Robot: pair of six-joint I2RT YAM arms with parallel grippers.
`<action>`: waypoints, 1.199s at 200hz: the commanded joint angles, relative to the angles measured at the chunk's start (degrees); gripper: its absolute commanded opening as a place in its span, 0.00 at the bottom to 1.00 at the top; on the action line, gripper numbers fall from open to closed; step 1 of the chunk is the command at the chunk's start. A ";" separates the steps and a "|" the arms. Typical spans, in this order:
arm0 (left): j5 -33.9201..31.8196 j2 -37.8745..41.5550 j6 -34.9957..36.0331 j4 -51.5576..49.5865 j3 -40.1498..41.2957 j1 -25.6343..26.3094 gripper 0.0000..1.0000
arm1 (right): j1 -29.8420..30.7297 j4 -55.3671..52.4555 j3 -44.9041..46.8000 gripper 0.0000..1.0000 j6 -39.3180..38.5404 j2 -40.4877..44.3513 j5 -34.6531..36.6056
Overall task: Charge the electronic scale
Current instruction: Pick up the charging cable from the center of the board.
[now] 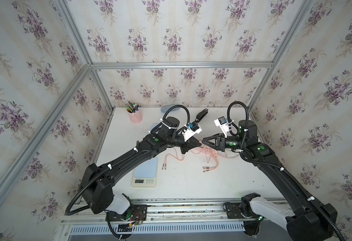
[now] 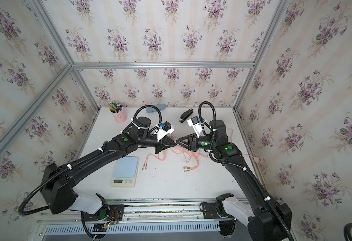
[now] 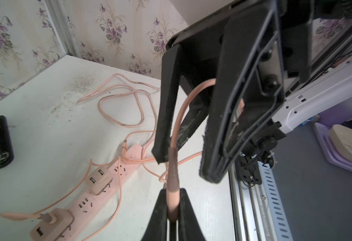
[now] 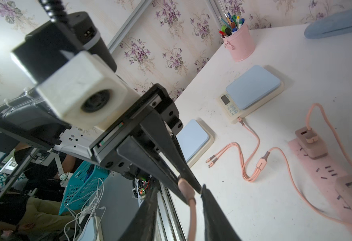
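The electronic scale (image 4: pixel 252 91) is lying flat on the desk (image 1: pixel 191 183), well apart from the power strip (image 3: pixel 118 173), on the left arm's side of it. From above, the left arm is covering almost all of it. One head of the pink charging cable (image 4: pixel 261 163) is sitting at the scale's corner port, so I am judging that the scale end is done and only the supply end is missing.

That end, the plug (image 3: pixel 172 177), is hanging in the air just above the power strip. The left hand (image 3: pixel 173 194) is pinching it, with the fingers closed on its body. The right hand (image 4: pixel 180 187) is standing with its fingers apart, one on each side of the cable just behind the plug, and is not yet pressing it. This is looking like a handover, probably so the right hand can bring the plug down. A charger block (image 3: pixel 98 179) is waiting free on the strip with its ports facing up, while the other block (image 3: pixel 52 221) is already carrying a cable.

A second scale (image 1: pixel 145 173) and some loose cable heads (image 1: pixel 204 169) are lying in front of the strip, toward the desk's front edge, and bare desk is showing around them. Behind the strip is a stapler, and to the right of the strip cable loops are crowding the surface, so the slack there may be catching on something
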State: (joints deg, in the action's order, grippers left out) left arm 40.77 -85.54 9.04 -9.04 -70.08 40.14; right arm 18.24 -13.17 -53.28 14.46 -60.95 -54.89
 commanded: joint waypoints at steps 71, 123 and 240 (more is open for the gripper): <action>7.66 -0.58 -2.89 -0.21 -0.98 -0.59 0.00 | -0.05 -2.14 -0.37 0.22 -8.68 -1.23 -3.06; 8.00 -0.52 -2.93 -0.21 -1.36 -0.59 0.00 | 0.03 -4.26 -1.13 0.20 -10.20 -2.94 -5.73; -11.71 0.46 -6.71 0.04 0.86 -2.65 0.71 | 0.31 -13.66 -9.39 0.00 -1.59 -5.17 28.56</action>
State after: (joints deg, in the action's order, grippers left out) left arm 40.03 -85.67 4.80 -9.91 -70.08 38.35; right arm 18.57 -24.51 -61.47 5.21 -65.52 -43.20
